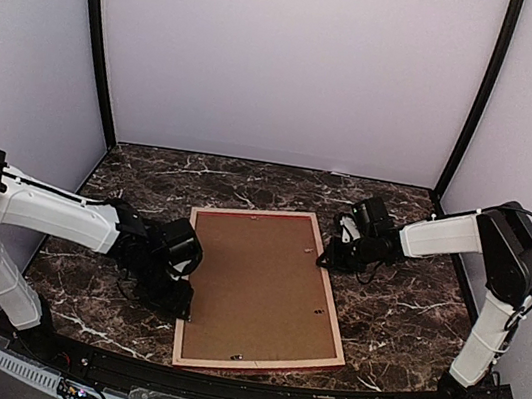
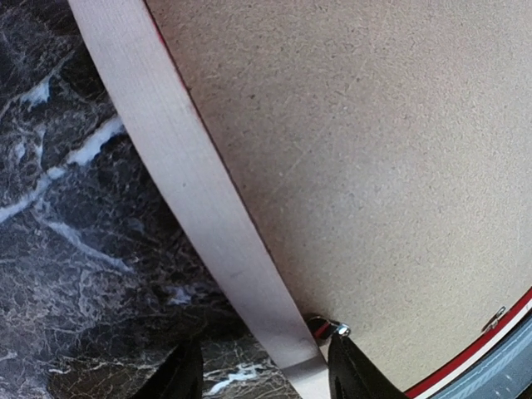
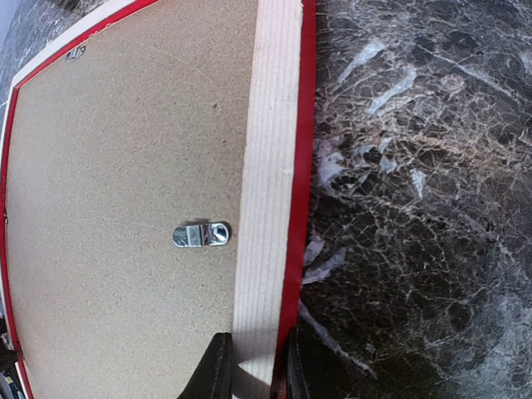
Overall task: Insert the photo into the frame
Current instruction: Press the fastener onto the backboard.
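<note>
Your thin rectangular wooden frame, pale unpainted wood on the back and red at its edges, lies face down on the dark marble table, with a plain brown backing board filling its opening. Your left gripper sits at the frame's left rail, close to the near corner. Its fingers stand astride that rail with slack to spare, gripping nothing. Your right gripper is at the frame's right rail, toward the far corner, and is pinched across the wood. Just inside that rail, a small silver metal hanger lies flat on the board.
</note>
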